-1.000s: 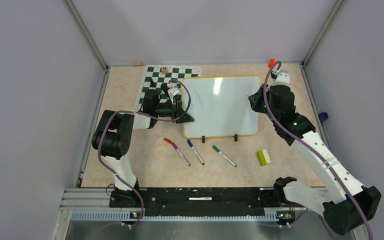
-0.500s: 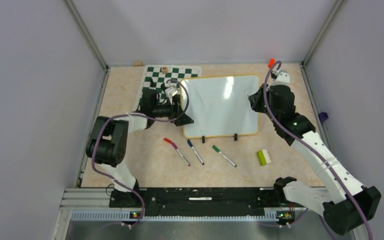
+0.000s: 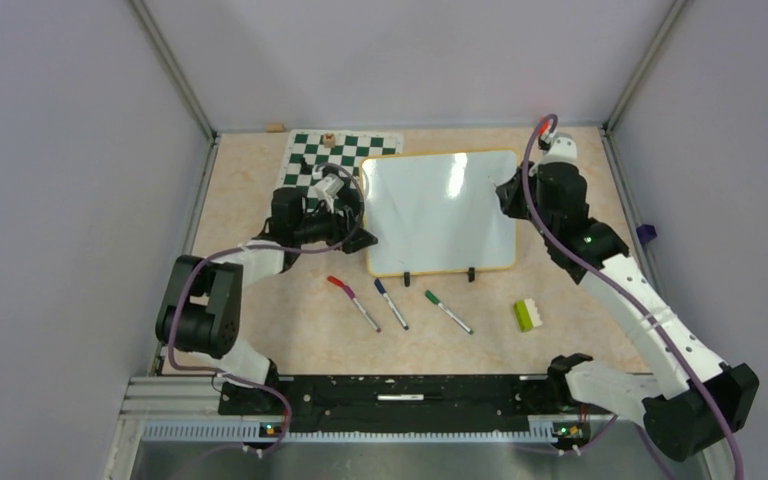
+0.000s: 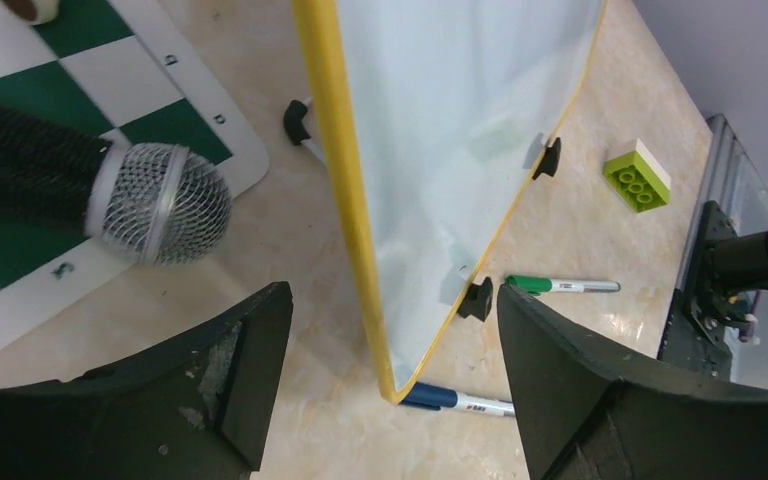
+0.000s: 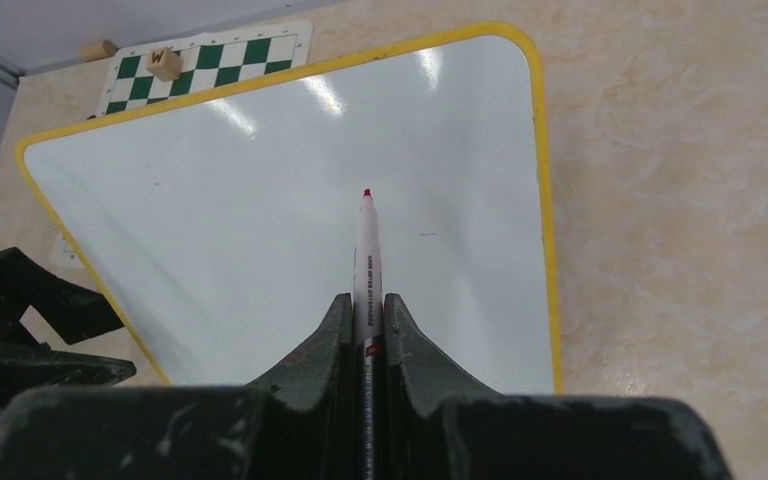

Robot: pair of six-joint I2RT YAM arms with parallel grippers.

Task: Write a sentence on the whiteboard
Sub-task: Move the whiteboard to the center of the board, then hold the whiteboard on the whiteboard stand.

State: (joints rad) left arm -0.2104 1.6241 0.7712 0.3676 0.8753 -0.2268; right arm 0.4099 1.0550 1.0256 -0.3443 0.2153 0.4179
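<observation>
We see the whiteboard [image 3: 440, 212] propped up at a slant towards the far side of the table [image 3: 260, 330], its yellow rim overlapping one corner of the green-and-white chessboard mat [image 3: 315, 152]. Its face is glossy white, with one faint short stroke near the middle. Two black clips [image 3: 471, 274] sit on its near edge.

The right gripper [image 3: 505, 197] reaches in over the board's right edge. In the right wrist view its fingers are closed tight on a red marker [image 5: 367, 260]. The uncapped red tip points out over the white surface (we cannot tell whether it touches).

The left gripper [image 3: 357, 225] sits at the board's left edge, near its near-left corner. From the left wrist we see its two dark fingers [image 4: 230, 370] spread wide and gripping nothing. The yellow rim runs up between them, and we cannot tell whether either finger touches it. Just left of the rim a microphone [image 4: 155, 205] with a silver mesh head lies partly on the mat.

On the table in front of the board lie three capped markers in a row, held by neither gripper: a red-capped one [image 3: 352, 300], a blue-capped one [image 3: 392, 303] and a green-capped one [image 3: 448, 311]. A green-and-white toy brick [image 3: 528, 314] rests to their right. A small wooden cube [image 5: 164, 63] marked W stands on the mat's far edge.
</observation>
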